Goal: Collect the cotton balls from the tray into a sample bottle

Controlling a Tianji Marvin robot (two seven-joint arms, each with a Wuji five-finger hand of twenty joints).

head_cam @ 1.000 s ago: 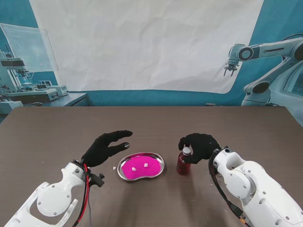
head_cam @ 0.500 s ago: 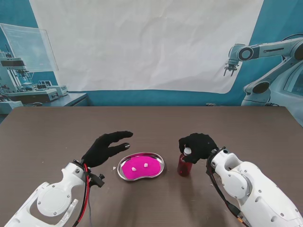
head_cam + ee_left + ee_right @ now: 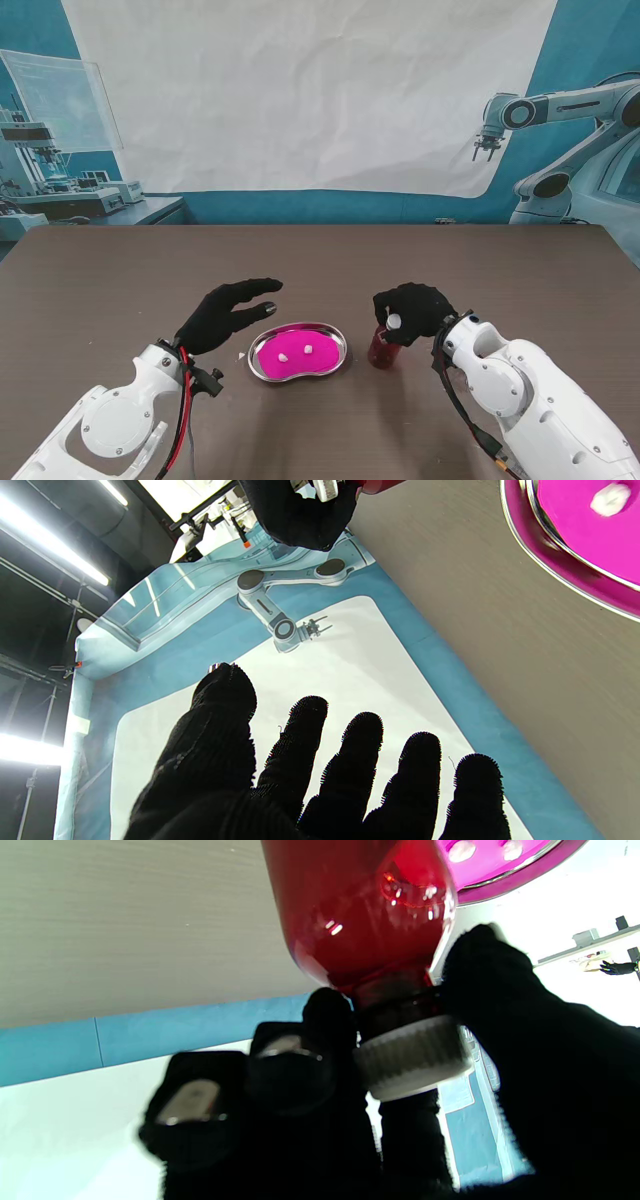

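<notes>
From the stand camera: the brown table (image 3: pixel 120 270) carries a kidney-shaped steel tray (image 3: pixel 298 351) with a bright pink lining, lying around the middle of the visible table. Two cotton balls (image 3: pixel 296 352) lie in the middle of the tray, close together but apart. Just to the right of the tray stands the red sample bottle (image 3: pixel 381 347), white cap (image 3: pixel 394 321) on. The right hand (image 3: pixel 413 311) is curled over the bottle's top, fingers wrapped around the cap and neck. The left hand (image 3: pixel 228 312) hovers over the table just left of the tray, fingers spread and extended, holding nothing.

Over to the left wrist camera: all five black-gloved fingers (image 3: pixel 310 760) fan out, apart from one another, nothing between them. The tray's rim (image 3: pixel 560 575) shows with one cotton ball (image 3: pixel 610 499) on the pink floor, and the right hand (image 3: pixel 300 510) sits across the table.

Right wrist camera now: the bottle (image 3: pixel 360 910) fills the view, and thumb and fingers (image 3: pixel 325 1015) pinch right at the ribbed white cap (image 3: pixel 412 1060) and the neck beside it. Two cotton balls (image 3: pixel 462 850) show in the tray beyond.
</notes>
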